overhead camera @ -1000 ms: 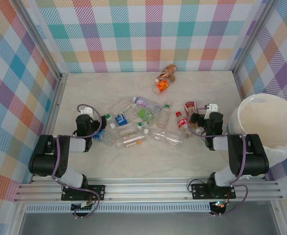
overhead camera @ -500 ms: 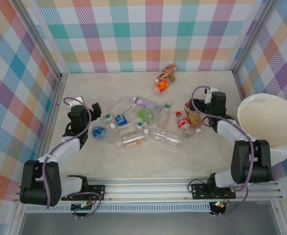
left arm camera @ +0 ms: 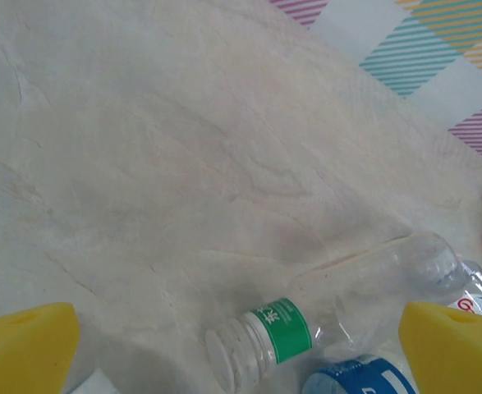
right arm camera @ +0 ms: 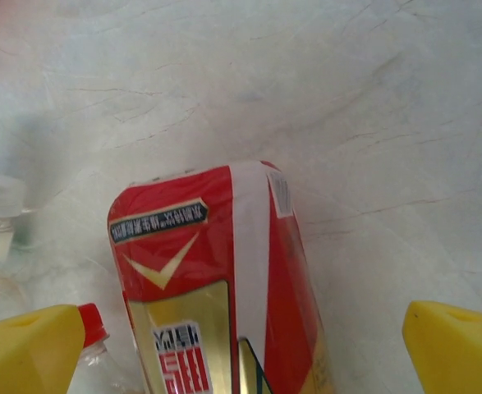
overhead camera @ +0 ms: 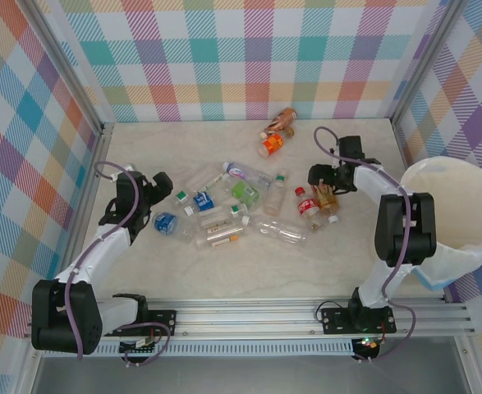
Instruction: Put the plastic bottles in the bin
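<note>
The left fingers (left arm camera: 27, 341) stand wide and empty over a green-labelled bottle (left arm camera: 339, 300) near the worktop's (overhead camera: 183, 271) left edge. The right fingers (right arm camera: 454, 341), also wide and empty, straddle a red-labelled bottle (right arm camera: 224, 279). The other plastic bottles (overhead camera: 275, 197) lie mid-worktop, and the bin (overhead camera: 462, 205) is at the right edge.

Between our left hand (overhead camera: 162, 185) and right hand (overhead camera: 315, 175), plastic bottles (overhead camera: 224, 235) lie on the bench (overhead camera: 183, 271); the bin (overhead camera: 458, 209) stands right of both.
</note>
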You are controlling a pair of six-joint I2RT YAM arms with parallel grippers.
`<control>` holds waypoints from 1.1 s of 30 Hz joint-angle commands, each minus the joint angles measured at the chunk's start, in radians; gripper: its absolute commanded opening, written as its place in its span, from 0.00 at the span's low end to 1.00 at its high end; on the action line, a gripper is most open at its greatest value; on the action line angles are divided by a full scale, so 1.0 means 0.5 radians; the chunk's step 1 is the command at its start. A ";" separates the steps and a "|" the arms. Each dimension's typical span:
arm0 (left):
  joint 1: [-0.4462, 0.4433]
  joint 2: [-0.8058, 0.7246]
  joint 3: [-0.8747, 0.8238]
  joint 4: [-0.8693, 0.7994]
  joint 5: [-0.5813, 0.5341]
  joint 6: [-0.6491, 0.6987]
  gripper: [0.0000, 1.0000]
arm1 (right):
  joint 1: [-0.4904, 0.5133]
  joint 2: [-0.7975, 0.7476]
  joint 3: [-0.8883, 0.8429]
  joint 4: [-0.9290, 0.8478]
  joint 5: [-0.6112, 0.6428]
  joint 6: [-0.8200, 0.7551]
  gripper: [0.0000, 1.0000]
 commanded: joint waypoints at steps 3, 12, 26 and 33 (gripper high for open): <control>0.028 -0.023 0.067 -0.222 0.014 -0.154 1.00 | 0.079 0.188 0.199 -0.303 0.133 -0.006 1.00; 0.060 -0.090 0.024 -0.267 -0.002 -0.248 1.00 | 0.129 0.478 0.487 -0.367 0.345 0.078 0.87; 0.064 -0.067 0.021 -0.379 0.102 -0.301 1.00 | 0.150 -0.218 0.138 -0.050 0.392 0.087 0.59; 0.064 0.155 0.142 -0.393 0.395 -0.264 1.00 | 0.157 -0.748 0.106 -0.130 0.260 0.032 0.56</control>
